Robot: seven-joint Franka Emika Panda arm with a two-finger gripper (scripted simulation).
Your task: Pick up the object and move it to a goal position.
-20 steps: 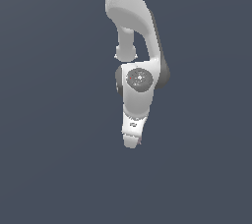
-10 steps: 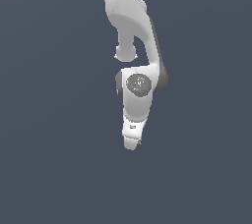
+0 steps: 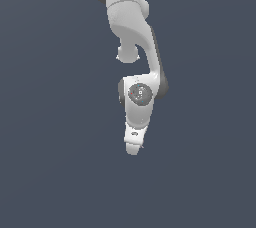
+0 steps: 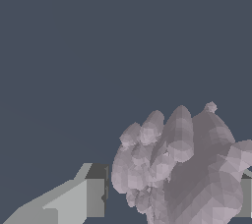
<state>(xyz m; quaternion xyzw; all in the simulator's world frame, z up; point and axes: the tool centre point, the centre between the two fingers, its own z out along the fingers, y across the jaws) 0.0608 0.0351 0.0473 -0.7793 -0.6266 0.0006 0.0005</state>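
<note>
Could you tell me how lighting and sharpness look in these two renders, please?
Exterior view: flat, even light, no cast shadows or glare, arm sharp against plain slate. Wrist view: the faceted pinkish-mauve lump shows soft shading, cropped at the edge, crisp beside one finger.

Smooth white plastic-looking arm (image 3: 134,27) with soft sheen, matt pale grey pincer (image 4: 167,193) fingers (image 4: 83,198), dull bumpy faceted mauve lump (image 4: 182,169)

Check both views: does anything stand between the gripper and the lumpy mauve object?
Nothing visible does. In the wrist view the object already sits between the gripper's fingers; the exterior view hides it behind the arm.
</note>
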